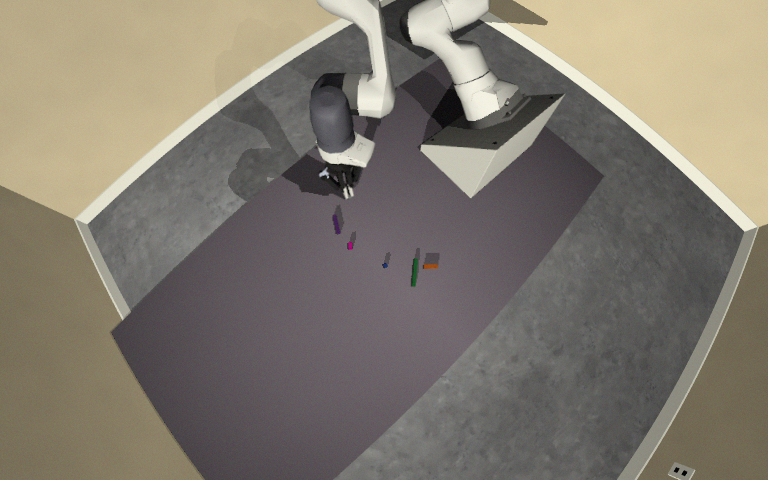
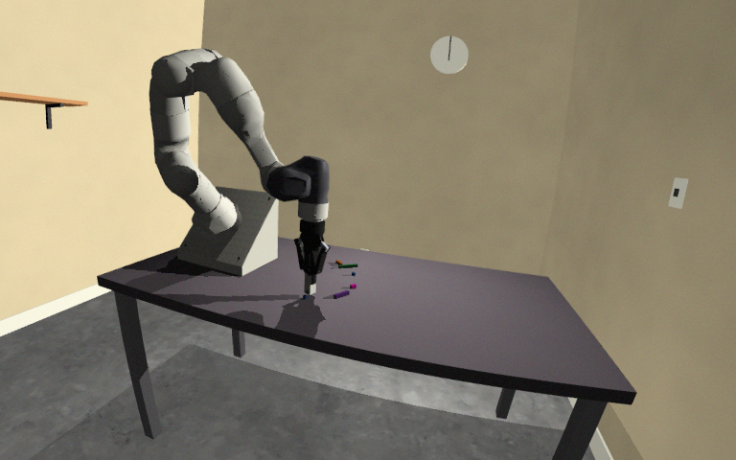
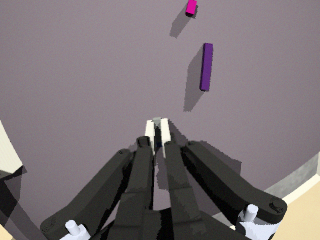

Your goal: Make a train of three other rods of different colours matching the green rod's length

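Observation:
My gripper points straight down near the table's far-left edge, left of the arm's base. Its fingers stand almost together. In the exterior view a small blue rod shows at the fingertips, low at the table top; the other views hide it. A purple rod lies flat close by, then a magenta rod and a second blue rod. The green rod lies further right with an orange rod beside its far end. Purple and magenta also show in the wrist view.
The arm's wedge-shaped base stands at the table's back right. The table edge runs close behind the gripper. The dark table top stretches wide toward the near side.

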Robot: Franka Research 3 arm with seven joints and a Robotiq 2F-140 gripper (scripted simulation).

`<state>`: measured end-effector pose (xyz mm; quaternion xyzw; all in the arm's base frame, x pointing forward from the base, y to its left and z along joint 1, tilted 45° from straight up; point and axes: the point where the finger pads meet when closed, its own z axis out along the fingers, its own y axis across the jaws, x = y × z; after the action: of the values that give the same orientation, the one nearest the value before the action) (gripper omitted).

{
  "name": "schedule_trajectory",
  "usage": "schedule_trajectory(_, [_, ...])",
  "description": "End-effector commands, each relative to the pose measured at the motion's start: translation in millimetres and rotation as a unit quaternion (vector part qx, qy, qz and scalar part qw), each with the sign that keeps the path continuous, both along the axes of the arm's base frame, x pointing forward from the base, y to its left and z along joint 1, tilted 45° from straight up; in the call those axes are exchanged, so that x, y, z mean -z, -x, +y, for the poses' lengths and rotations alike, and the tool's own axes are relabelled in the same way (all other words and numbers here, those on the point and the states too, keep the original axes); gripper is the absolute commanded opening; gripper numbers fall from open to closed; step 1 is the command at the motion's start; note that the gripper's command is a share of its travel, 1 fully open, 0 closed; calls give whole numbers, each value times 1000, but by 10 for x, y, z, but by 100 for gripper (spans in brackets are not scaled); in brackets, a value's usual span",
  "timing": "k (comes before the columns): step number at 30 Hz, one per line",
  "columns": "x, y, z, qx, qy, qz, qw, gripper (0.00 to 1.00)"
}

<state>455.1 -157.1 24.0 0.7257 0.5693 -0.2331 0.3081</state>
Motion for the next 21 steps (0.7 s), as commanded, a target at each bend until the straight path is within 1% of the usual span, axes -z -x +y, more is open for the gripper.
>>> schedule_trajectory(1, [0, 4, 3, -3, 0, 2, 1000, 3])
schedule_trajectory(21, [53, 3, -52, -3, 0, 2, 1000, 3])
